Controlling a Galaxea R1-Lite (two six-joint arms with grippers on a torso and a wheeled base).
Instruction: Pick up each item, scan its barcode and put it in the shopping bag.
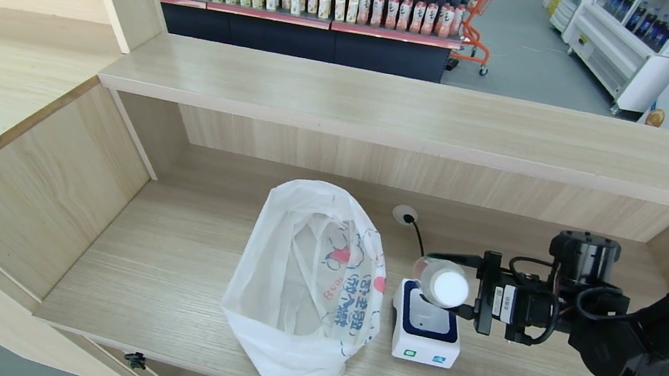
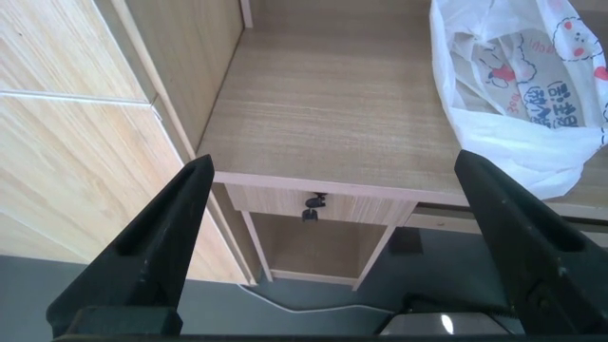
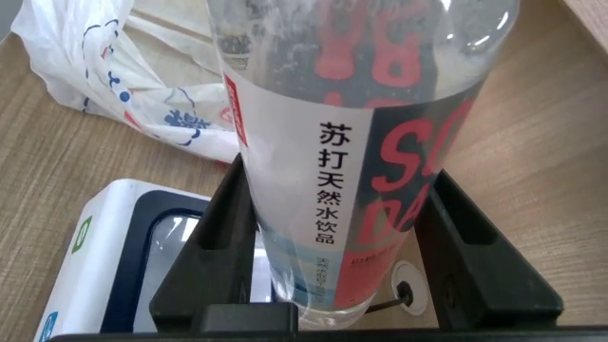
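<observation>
Counter (image 1: 163, 268): bottle (image 1: 441, 282) betw. R jaws, over scanner (image 1: 424, 334).

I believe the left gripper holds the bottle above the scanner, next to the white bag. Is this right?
No, the arm is wrong. The right gripper holds the bottle above the scanner, next to the white bag, as the head view shows. The left gripper is open and empty.

the counter (image 1: 163, 268) is showing pale wood grain with a smooth, matt finish. the bag (image 1: 289, 314) is looking like thin, crinkled white plastic (partly see-through). the bottle (image 3: 361, 142) is showing clear glossy plastic under a slick label, and the scanner (image 1: 424, 344) is gleaming in smooth white plastic.
</observation>
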